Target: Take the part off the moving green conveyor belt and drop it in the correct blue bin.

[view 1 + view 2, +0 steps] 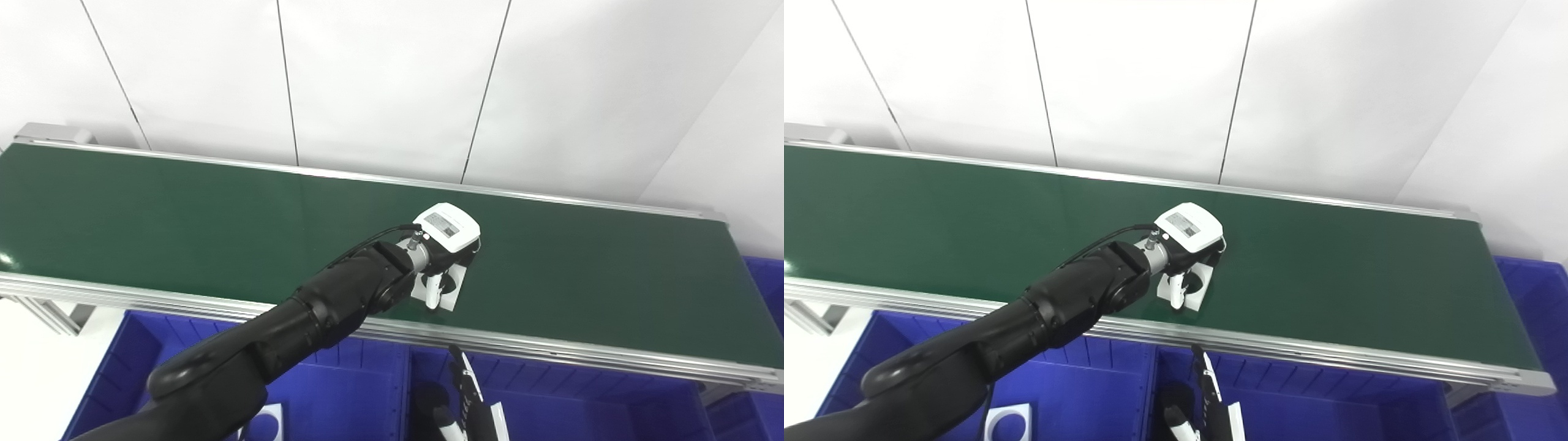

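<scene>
Reaching onto the belt (184,208), left hand (444,245) covering the part (450,293).

Lying directly under the fingers: a flat white plate with a round hole, looking light, stiff, best pinched by its edges. Possibly closing already; cannot tell. Waiting below, by the bins (361,380): right hand (465,398), fingers apart. Nothing else crowding the hand.

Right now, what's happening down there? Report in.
Left hand down on white part on green belt, fingers around it. Right hand waiting over blue bin. Nothing in the way.
</scene>
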Tool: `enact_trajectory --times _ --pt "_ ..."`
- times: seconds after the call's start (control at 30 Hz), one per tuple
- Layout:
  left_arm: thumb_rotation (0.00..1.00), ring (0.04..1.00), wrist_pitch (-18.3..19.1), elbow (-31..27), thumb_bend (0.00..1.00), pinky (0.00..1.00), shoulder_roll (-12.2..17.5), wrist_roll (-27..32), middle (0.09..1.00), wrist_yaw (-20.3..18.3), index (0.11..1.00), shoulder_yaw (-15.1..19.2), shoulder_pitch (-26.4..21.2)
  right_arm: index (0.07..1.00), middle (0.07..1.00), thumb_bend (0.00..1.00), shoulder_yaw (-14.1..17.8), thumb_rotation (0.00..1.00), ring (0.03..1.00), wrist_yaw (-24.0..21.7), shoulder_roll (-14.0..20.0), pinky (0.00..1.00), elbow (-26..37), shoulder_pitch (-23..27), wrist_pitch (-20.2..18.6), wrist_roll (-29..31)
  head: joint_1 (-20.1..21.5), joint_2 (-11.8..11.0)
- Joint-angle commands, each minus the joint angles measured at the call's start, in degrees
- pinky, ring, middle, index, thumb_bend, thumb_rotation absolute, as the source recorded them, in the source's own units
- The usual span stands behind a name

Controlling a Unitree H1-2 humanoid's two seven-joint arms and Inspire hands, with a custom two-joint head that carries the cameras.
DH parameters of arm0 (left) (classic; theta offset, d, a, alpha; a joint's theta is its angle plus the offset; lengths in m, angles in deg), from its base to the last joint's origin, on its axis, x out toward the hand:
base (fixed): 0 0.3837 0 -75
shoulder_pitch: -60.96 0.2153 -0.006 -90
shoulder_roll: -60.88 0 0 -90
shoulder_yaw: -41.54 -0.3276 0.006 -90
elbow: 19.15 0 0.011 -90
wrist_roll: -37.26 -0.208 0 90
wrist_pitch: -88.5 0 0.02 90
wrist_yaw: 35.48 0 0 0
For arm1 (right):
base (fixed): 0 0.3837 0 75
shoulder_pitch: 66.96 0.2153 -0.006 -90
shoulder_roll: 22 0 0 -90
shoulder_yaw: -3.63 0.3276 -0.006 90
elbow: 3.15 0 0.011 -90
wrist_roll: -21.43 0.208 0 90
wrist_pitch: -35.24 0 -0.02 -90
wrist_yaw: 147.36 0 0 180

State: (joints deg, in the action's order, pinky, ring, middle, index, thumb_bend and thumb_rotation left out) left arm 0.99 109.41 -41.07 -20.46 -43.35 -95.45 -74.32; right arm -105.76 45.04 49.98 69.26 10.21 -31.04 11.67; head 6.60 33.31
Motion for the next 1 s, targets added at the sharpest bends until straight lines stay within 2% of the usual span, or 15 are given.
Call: enact_trajectory --times 0.0,0.17,0.33,0.37,0.4,0.43,0.5,0.57,0.7,0.9,0.97 --pt "0.0 0.353 1.74 -1.91 0.52 0.26 1.96 0.42 0.436 -2.48 0.5 1.29 -0.19 0.968 0.999 0.85 -3.63 0.89 0.984 0.21 -7.21 1.0 2.1 -0.36 3.17 0.32 -0.41 0.06" --pt "0.0 0.357 1.43 -9.95 0.52 0.28 3.96 1.77 0.432 -5.02 0.513 4.78 0.34 0.967 0.988 0.87 -2.84 0.91 0.967 0.77 -6.74 0.99 2.04 -0.21 3.16 -0.21 -2.55 0.08" --pt "0.0 0.37 0.55 -18.85 0.52 0.28 6.76 3.4 0.445 -5.73 0.516 8.95 2.53 0.973 0.982 0.84 -2.53 0.89 0.958 -0.3 -5.76 1.0 2.28 -0.02 3.19 1.78 -4.14 -0.03" --pt "0.0 0.366 0.63 -21.85 0.52 0.28 7.99 3.74 0.444 -6.87 0.514 9.93 3.29 0.974 0.983 0.84 -2.36 0.89 0.958 -0.55 -5.62 1.0 2.23 -0.04 3.19 1.95 -4.62 -0.06" --pt "0.0 0.379 0.73 -23.82 0.51 0.29 8.73 3.91 0.447 -7.76 0.518 10.59 3.78 0.975 0.979 0.84 -2.19 0.9 0.954 -0.77 -5.48 1.0 2.23 -0.06 3.18 2.1 -5.02 -0.03" --pt "0.0 0.446 1.0 -26.55 0.51 0.35 9.66 4.51 0.472 -8.99 0.506 11.59 4.54 0.98 0.977 0.85 -1.98 0.92 0.952 -0.97 -5.27 1.0 2.29 -0.12 3.16 2.06 -5.84 0.02" --pt "0.0 0.473 1.53 -30.82 0.51 0.37 11.16 4.71 0.482 -10.86 0.501 12.88 5.75 0.981 0.977 0.85 -1.67 0.92 0.951 -1.36 -4.85 1.0 2.52 -0.24 3.13 2.19 -6.86 0.24" --pt "0.0 0.527 1.96 -35.04 0.52 0.44 12.76 4.34 0.498 -12.68 0.489 14.1 7.15 0.984 0.977 0.86 -1.41 0.93 0.955 -1.62 -4.47 1.0 2.74 -0.34 3.12 2.36 -7.6 0.48" --pt "0.0 0.497 2.77 -42.72 0.52 0.4 15.32 4.7 0.484 -15.65 0.503 17.52 10.45 0.991 0.978 0.84 -1.09 0.96 0.959 -1.86 -3.57 1.0 3.24 -0.52 3.13 2.16 -9.67 0.87" --pt "0.0 0.484 0.19 -50.86 0.52 0.4 20.01 6.56 0.479 -16.42 0.505 23.07 16.54 0.989 0.981 0.81 -0.23 0.96 0.957 -3.11 -2.63 1.0 3.99 -0.76 3.19 3.17 -11.73 1.59" --pt "0.0 0.454 -0.48 -53.13 0.52 0.37 21.49 7.52 0.464 -16.19 0.516 24.83 18.61 0.986 0.978 0.82 0.02 0.96 0.958 -3.57 -2.38 1.0 4.4 -0.85 3.19 3.42 -12.33 1.9"
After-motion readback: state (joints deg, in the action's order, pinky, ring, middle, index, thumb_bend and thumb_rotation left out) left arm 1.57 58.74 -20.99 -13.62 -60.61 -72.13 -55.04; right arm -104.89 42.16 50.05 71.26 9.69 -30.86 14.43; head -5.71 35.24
